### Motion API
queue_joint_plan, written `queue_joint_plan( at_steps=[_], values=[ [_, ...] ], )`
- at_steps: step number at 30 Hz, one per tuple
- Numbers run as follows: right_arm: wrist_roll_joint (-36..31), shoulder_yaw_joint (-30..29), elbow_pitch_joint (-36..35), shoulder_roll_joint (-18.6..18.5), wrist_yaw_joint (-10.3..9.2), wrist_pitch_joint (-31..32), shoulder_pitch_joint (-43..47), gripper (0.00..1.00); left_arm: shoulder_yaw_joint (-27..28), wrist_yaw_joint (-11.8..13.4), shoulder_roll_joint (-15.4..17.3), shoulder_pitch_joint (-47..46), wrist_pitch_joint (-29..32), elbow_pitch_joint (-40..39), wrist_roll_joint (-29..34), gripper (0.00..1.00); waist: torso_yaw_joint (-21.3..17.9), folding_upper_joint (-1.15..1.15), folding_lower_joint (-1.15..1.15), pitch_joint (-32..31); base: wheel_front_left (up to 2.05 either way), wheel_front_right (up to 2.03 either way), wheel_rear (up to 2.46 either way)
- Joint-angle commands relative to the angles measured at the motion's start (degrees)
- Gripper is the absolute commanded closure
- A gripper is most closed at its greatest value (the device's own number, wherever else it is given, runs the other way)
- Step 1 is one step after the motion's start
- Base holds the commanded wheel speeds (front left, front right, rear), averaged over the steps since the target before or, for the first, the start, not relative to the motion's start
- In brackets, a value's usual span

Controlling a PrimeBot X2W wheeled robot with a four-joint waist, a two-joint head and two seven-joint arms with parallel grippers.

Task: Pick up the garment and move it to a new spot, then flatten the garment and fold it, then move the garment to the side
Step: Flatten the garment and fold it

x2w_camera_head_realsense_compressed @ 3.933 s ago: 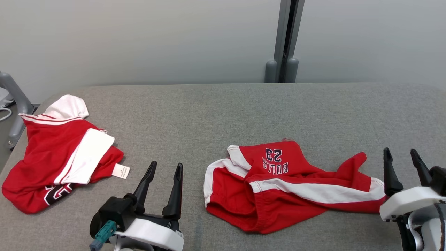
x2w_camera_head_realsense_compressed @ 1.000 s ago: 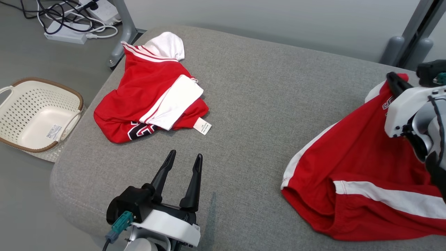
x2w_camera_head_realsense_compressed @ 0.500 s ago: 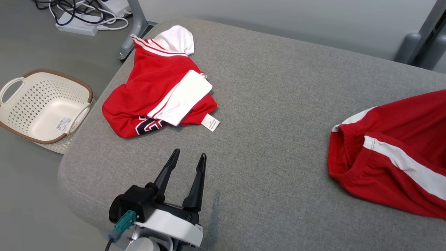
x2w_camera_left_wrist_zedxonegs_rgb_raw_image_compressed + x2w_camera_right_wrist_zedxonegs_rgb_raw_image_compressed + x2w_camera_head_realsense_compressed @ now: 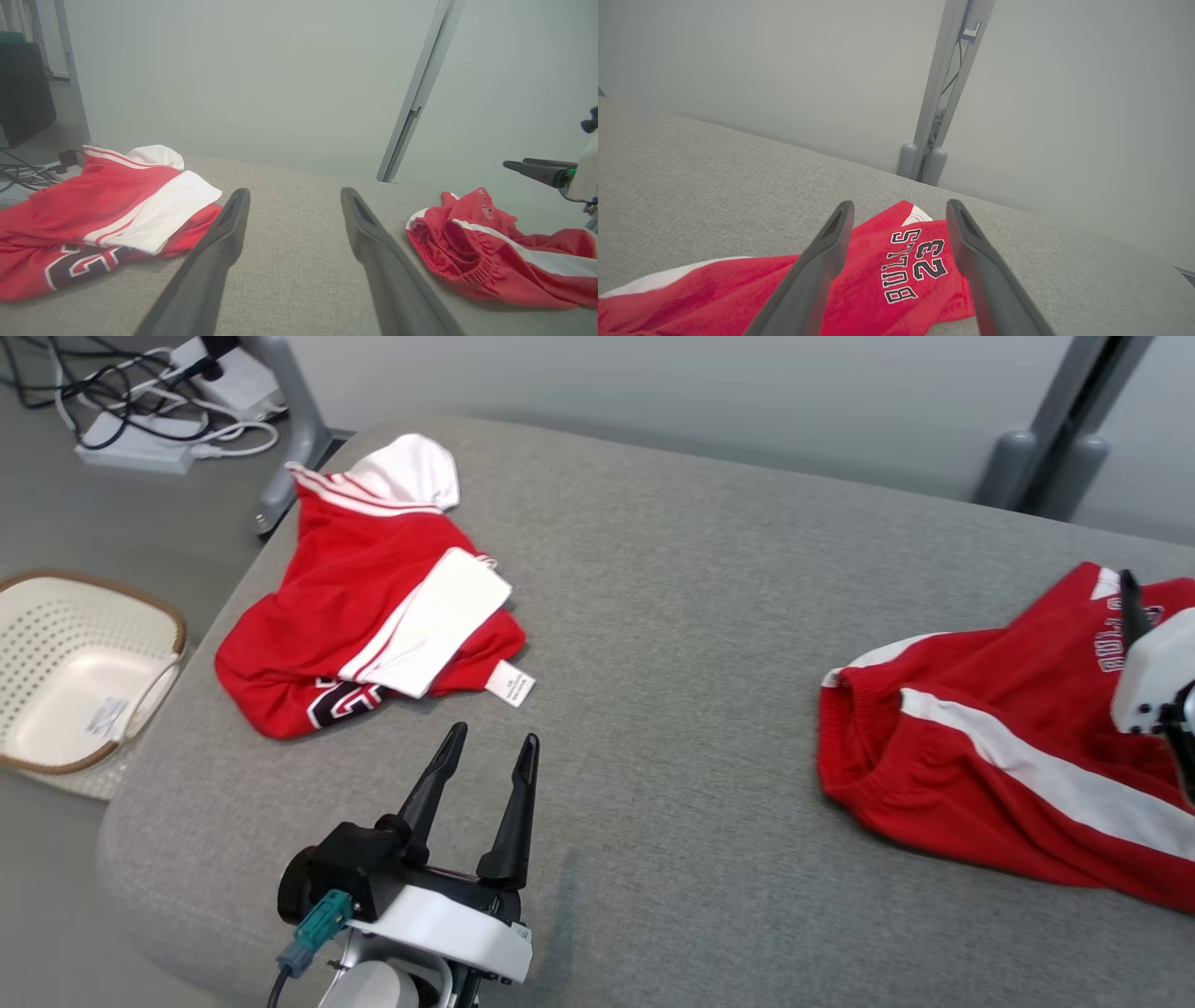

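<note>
The shorts (image 4: pixel 980 747) lie crumpled on the desk (image 4: pixel 653 616) at the frame's right. The right tool (image 4: pixel 900 205) is open above them, empty; the left tool (image 4: pixel 495 735), lower left, is open too. They look soft and floppy: pinch the waistband (image 4: pixel 864 770).

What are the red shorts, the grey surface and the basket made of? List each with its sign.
Red shorts: soft matte knit fabric, probably polyester; it creases and has a gathered waistband. Grey surface: woven upholstery cloth, matte, with visible weave and padded edge. Basket: likely cream plastic, moulded perforations.
</note>
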Motion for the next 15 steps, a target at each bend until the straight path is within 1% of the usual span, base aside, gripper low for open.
queue_joint_plan(
  at_steps=[1,4,7,9,12,15],
  values=[
    [-0.55,-0.44,-0.09,0.73,-0.02,-1.09,0.69,0.0,0.46,-0.12,0.24,-0.69,0.02,-0.14,0.26,0.0,-1.91,0.0,0.0,-1.3,0.0,0.0,0.0],
    [-0.84,-1.44,-1.16,3.34,-0.02,-3.15,1.92,0.0,1.33,-0.11,0.24,-0.67,0.02,-0.38,0.59,0.0,-4.43,0.0,0.0,-2.87,0.0,0.0,0.0],
    [-1.9,-1.07,-4.79,5.13,-0.02,-4.09,5.18,0.0,2.33,0.05,0.25,-0.39,0.02,-0.73,-0.08,0.0,-7.01,0.0,0.0,-4.14,0.0,0.0,0.0],
    [-0.78,-2.0,-9.92,6.42,-0.02,-4.1,8.21,0.0,3.03,0.12,0.25,-0.39,0.02,-0.94,-0.43,0.0,-8.93,0.0,0.0,-4.73,0.0,0.0,0.0],
    [0.79,-3.29,-17.86,7.09,-0.02,-4.08,14.15,0.0,3.93,-0.07,0.25,-0.54,0.02,-1.0,-0.19,0.0,-11.78,0.0,0.0,-5.31,0.0,0.0,0.0],
    [2.55,-4.54,-25.51,8.5,-0.02,-4.08,19.86,0.0,4.71,-0.12,0.28,-0.66,0.01,-1.05,0.14,0.0,-14.41,0.0,0.0,-5.57,0.0,0.0,0.0]
  ],
)
